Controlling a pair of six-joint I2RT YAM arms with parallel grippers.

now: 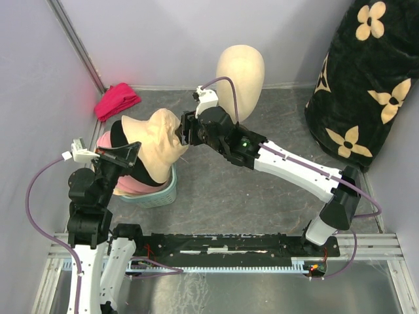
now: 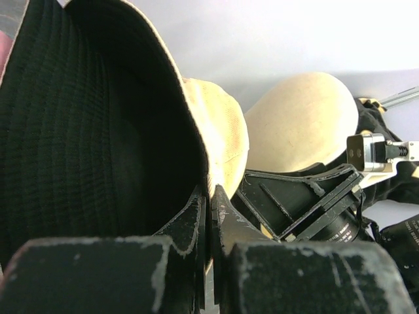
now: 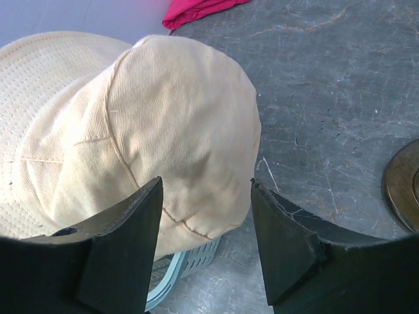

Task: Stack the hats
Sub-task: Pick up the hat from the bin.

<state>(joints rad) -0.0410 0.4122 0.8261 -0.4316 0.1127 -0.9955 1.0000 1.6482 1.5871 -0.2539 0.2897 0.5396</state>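
- Left claw (image 2: pixel 208 199) pressed together, pinching the brim of the beige hat (image 3: pixel 163 124).
- Right claw (image 3: pixel 207 196) spread, its jaws either side of that hat's crown.

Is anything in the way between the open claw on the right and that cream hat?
Nothing visible does. The right gripper holds its jaws open straight at the crown of the beige hat, with only air between them. The hat sits above the teal basket.
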